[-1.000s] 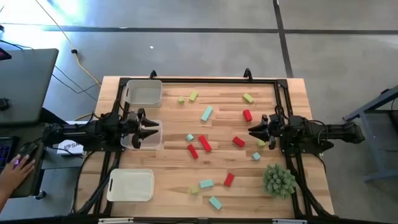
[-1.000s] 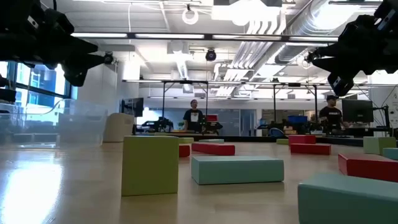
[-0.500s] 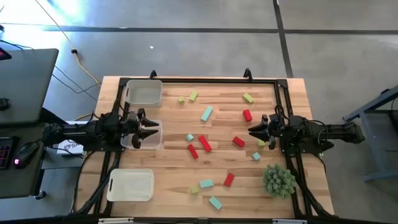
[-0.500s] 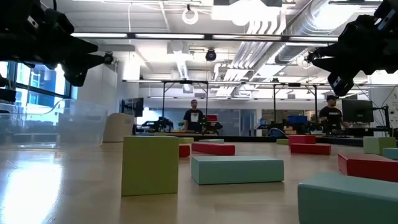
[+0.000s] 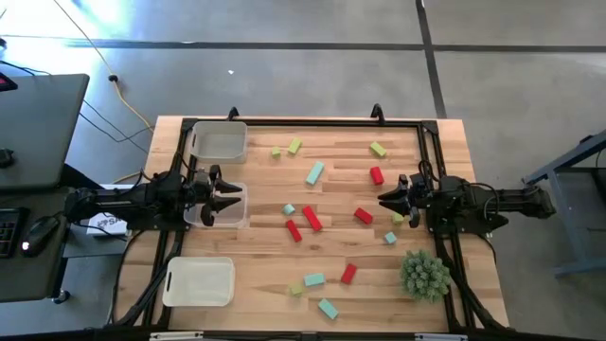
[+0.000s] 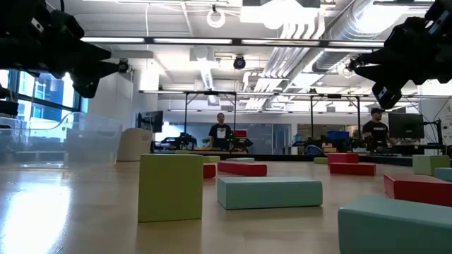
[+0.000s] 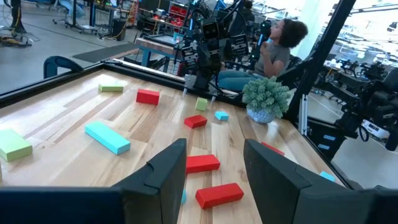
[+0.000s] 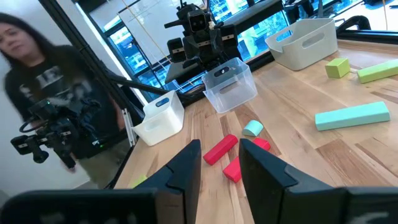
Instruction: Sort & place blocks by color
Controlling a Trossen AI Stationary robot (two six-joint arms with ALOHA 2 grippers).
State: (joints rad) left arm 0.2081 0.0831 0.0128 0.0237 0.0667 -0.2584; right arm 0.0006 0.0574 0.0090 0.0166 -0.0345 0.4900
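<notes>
Red, teal and yellow-green blocks lie scattered flat on the wooden table, among them a teal bar [image 5: 314,172], a red bar [image 5: 311,218] and a yellow-green block [image 5: 378,149]. In the low view a yellow-green cube [image 6: 170,187] and a teal bar [image 6: 269,192] stand nearest. My left gripper [image 5: 232,201] [image 7: 214,149] hovers open over the middle clear bin [image 5: 214,206] at the table's left. My right gripper [image 5: 383,201] [image 8: 219,149] hovers open at the table's right, beside a red block [image 5: 363,216]. Both are raised off the table and hold nothing.
Two more white bins sit along the left side, one far [image 5: 219,142] and one near [image 5: 200,281]. A spiky green plant ball [image 5: 424,274] stands near the right near corner. A black frame [image 5: 303,121] rims the table. A person [image 8: 37,81] shows beyond the table.
Neither arm has moved and no block has shifted. A person's hand that rested at the desk left of the table a second ago has drawn out of view.
</notes>
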